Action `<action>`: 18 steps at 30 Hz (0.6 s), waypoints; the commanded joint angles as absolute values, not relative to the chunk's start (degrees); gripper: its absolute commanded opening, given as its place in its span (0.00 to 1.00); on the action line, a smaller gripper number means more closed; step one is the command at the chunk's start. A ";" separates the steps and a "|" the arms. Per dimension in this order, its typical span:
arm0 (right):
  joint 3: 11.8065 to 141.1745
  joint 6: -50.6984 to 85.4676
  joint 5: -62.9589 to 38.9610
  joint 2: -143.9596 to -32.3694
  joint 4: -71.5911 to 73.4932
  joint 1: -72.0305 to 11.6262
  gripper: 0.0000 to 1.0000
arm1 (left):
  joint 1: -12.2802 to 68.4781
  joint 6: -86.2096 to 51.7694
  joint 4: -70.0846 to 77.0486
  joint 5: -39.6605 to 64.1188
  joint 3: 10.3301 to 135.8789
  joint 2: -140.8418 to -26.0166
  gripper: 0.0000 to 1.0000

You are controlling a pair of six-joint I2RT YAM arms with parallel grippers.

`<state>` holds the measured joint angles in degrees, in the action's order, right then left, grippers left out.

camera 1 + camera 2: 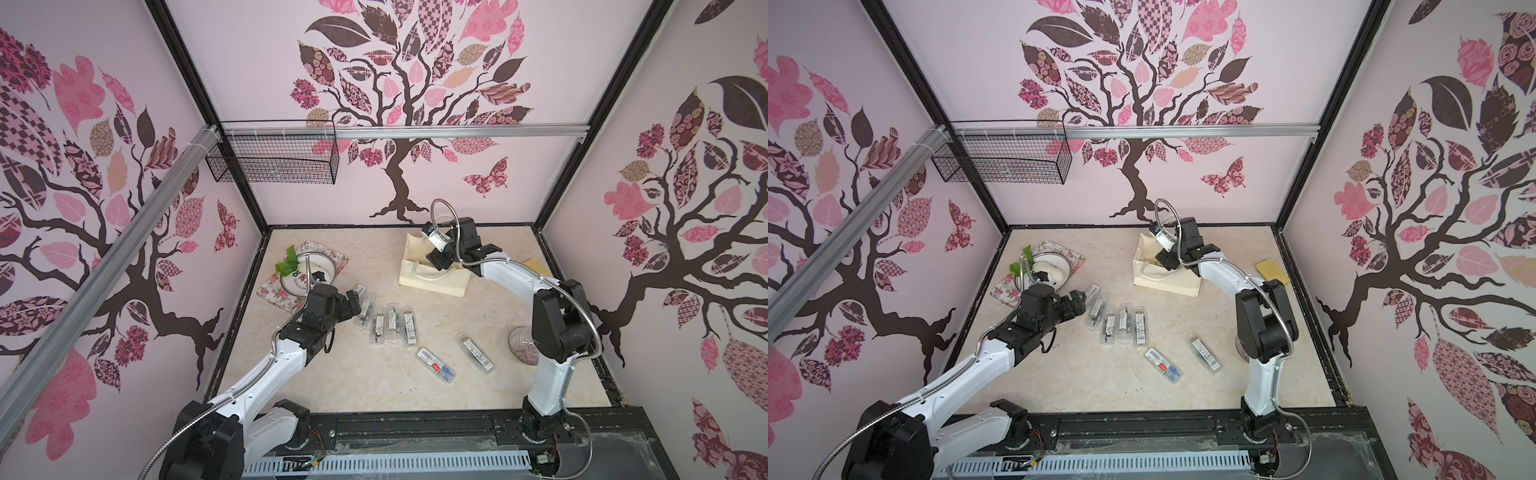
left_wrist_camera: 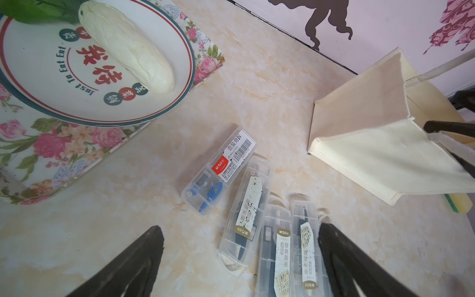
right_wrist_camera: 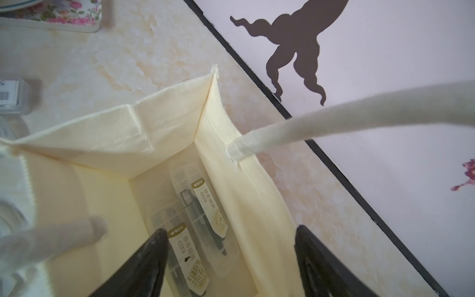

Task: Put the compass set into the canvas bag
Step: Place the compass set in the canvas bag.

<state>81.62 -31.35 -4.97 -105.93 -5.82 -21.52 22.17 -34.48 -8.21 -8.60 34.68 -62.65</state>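
Note:
The canvas bag (image 1: 432, 280) (image 1: 1167, 282) stands open at the back of the table. My right gripper (image 1: 436, 259) (image 3: 231, 234) hangs open over its mouth, holding nothing. In the right wrist view, two clear compass set cases (image 3: 203, 218) (image 3: 185, 257) lie on the bag's bottom, and the bag's far wall (image 3: 257, 205) runs between my jaws. Several more compass sets (image 1: 392, 322) (image 1: 1121, 322) lie in a row mid-table. My left gripper (image 1: 355, 301) (image 2: 241, 230) hovers open just above that row, with cases (image 2: 244, 213) (image 2: 307, 244) between its fingers.
A plate (image 2: 51, 77) holding a white vegetable (image 2: 126, 46) sits on a floral tray (image 1: 274, 291) at the back left. A yellow sponge (image 1: 534, 266) lies right of the bag. Two cases (image 1: 436, 370) (image 1: 476, 359) lie nearer the front. A patterned dish (image 1: 521, 345) sits behind the right arm.

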 commanded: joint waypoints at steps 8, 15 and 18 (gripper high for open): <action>75.38 -11.26 1.86 -89.50 6.87 -21.53 1.00 | 22.32 -31.19 -9.02 -9.02 36.40 -63.91 0.97; 74.97 8.36 11.63 -81.09 -3.53 -21.48 1.00 | 22.37 -31.19 -10.02 -6.58 37.70 -64.87 0.97; 74.08 14.24 14.96 -76.87 -11.64 -21.53 1.00 | 22.41 -31.39 -10.43 -4.75 37.93 -65.18 0.97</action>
<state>73.71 3.95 9.39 -82.41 -2.90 -21.58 22.17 -31.83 -9.82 -6.66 34.81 -64.69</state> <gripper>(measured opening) 0.997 0.974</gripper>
